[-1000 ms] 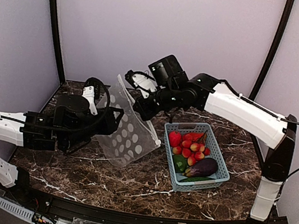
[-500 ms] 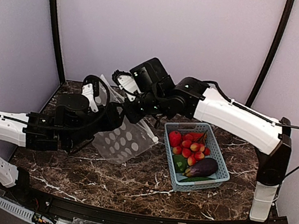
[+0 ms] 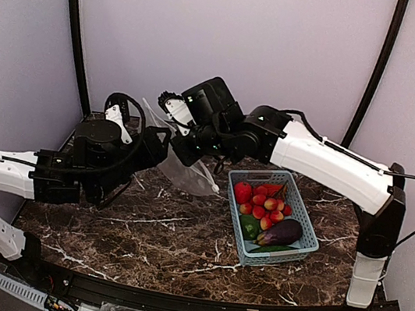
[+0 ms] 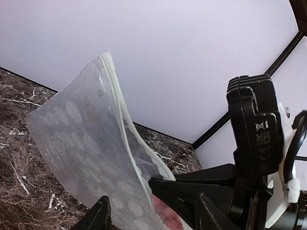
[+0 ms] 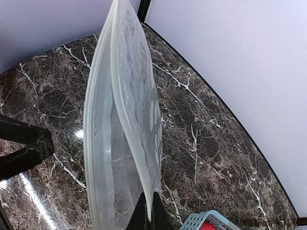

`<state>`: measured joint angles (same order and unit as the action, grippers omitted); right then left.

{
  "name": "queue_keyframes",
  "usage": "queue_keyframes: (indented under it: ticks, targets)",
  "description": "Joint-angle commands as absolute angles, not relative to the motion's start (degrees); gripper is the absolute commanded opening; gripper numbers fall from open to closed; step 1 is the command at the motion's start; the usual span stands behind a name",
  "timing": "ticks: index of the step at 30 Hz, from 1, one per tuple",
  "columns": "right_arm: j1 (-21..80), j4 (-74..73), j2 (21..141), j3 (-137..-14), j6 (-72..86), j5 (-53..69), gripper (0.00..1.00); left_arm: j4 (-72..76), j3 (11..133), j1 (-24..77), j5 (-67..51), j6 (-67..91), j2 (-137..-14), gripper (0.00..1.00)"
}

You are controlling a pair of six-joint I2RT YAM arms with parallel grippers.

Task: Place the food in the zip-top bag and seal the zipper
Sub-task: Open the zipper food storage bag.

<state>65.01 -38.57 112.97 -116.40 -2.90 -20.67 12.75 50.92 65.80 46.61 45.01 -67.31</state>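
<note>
Zip-top bag (image 3: 192, 175) hangs over the far part of the tabletop (image 3: 178, 238), a little left of the middle, between the two arms. It is clear and soft, printed with pale dots. From above I cannot tell whether its lower edge touches the marble.

The right gripper (image 3: 189, 151) is clenched on the bag. In its wrist view the dark fingers (image 5: 146, 216) pinch one end of the plastic, and the bag stands up edge-on away from them, its two walls slightly parted.

The left gripper (image 3: 159, 149) is just beside the right one, on the bag's left. In the left wrist view its two fingers (image 4: 100, 215) stand well apart with the bag passing down between them. The jaws are released and do not grip the plastic. The right arm's black wrist (image 4: 252, 143) looms close on the right of that view.

The zipper (image 4: 116, 91) shows as a whitish strip along the bag's upper right edge in the left wrist view, from the top corner down toward the fingers. The pictures do not make clear whether the mouth is sealed along its whole length.

All the food (image 3: 263, 202) lies in the light-blue basket (image 3: 299, 253), which sits on the right half of the tabletop, near the bag but apart from it. Red and red-yellow round pieces fill the basket's far end. The dark purple eggplant (image 3: 282, 232) and green pieces (image 3: 250, 227) lie toward its near end.
</note>
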Motion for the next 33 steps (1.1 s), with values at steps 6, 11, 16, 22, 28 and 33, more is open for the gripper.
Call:
queue_keyframes:
  ticks: [6, 11, 16, 22, 28, 33]
  targets:
    - [65.1, -36.4, 110.1, -118.1, -2.2, -22.5, 0.0, 7.9, 53.2, 64.1, 47.7, 46.9, -70.7, 0.51]
    - [65.2, -36.4, 109.6, -117.7, -1.9, -22.1, 0.0, 7.4, 53.0, 61.9, 46.2, 48.4, -72.2, 0.49]
    - [65.3, -36.4, 110.1, -117.3, -2.5, -21.7, 0.0, 9.4, 53.6, 60.2, 44.5, 47.8, -74.2, 0.5]
    - [65.3, -36.4, 111.2, -117.4, -2.3, -23.5, 0.0, 14.9, 55.1, 60.1, 40.3, 43.7, -76.0, 0.52]
    - [65.2, -36.4, 111.4, -117.9, -2.3, -23.3, 0.0, 17.2, 54.5, 59.9, 40.4, 43.3, -77.2, 0.51]
    - [65.3, -36.6, 111.5, -117.9, -2.0, -23.2, 0.0, 19.0, 55.0, 58.3, 40.1, 43.8, -79.8, 0.43]
